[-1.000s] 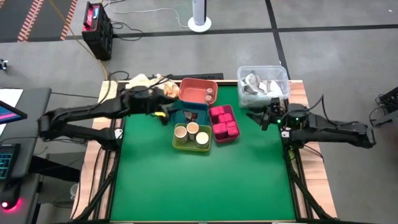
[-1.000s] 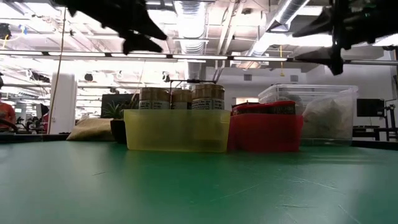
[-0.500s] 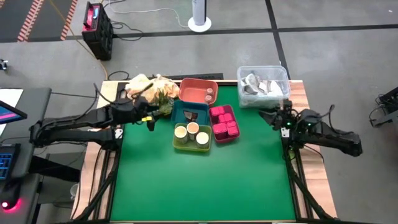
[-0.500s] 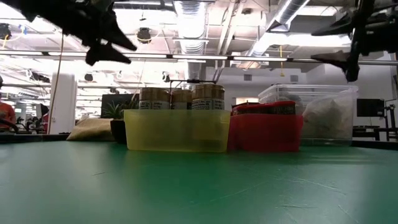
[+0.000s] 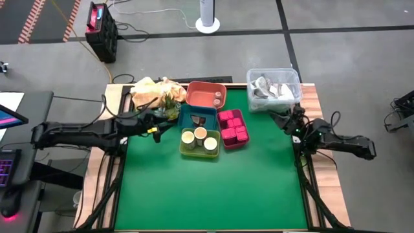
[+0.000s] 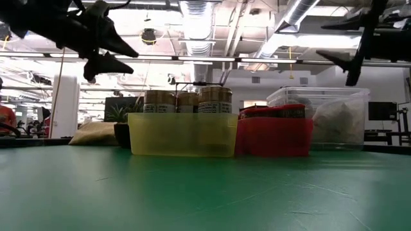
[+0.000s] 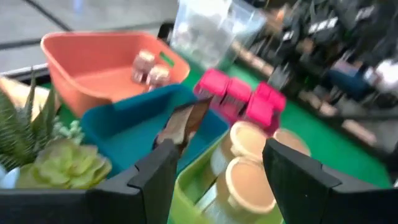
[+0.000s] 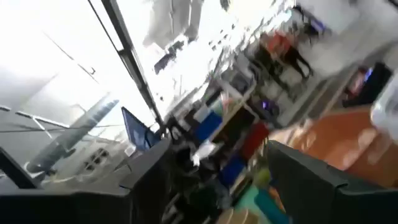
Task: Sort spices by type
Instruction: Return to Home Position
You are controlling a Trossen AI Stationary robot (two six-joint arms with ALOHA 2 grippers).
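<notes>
Left arm (image 5: 84, 133) reaches in from the left side of the surface (image 5: 213, 188). The left jaws hang raised over that edge, close to the plant (image 5: 169, 103) and just left of the blue tray (image 5: 186, 111). From the left wrist view I read both fingers (image 7: 155, 180) spread wide with nothing between them. Right arm (image 5: 343, 144) lies along the right edge. The right jaws sit raised near the clear bin (image 5: 288, 81), well apart from the trays. They are also spread, and I see nothing held in the right wrist view, which looks up into the room. In the low view both sets of jaws show high above the surface, one on each side of the trays. The four trays are grouped at the back centre, touching or nearly so. Three jars (image 5: 200, 133) stand upright together in the yellow-green tray (image 5: 197, 153), the front one of the group. Magenta blocks (image 5: 234, 126), several packed close, fill the red tray (image 5: 234, 146), just right of the yellow-green one. Two small brown lumps (image 5: 218, 96) sit at the right end of the orange tray (image 5: 200, 97), the rearmost. A brown pack (image 5: 199, 120) stands tilted in the blue tray, between the orange and yellow-green trays. I cannot make out the clear bin's contents beyond pale crumpled material.
</notes>
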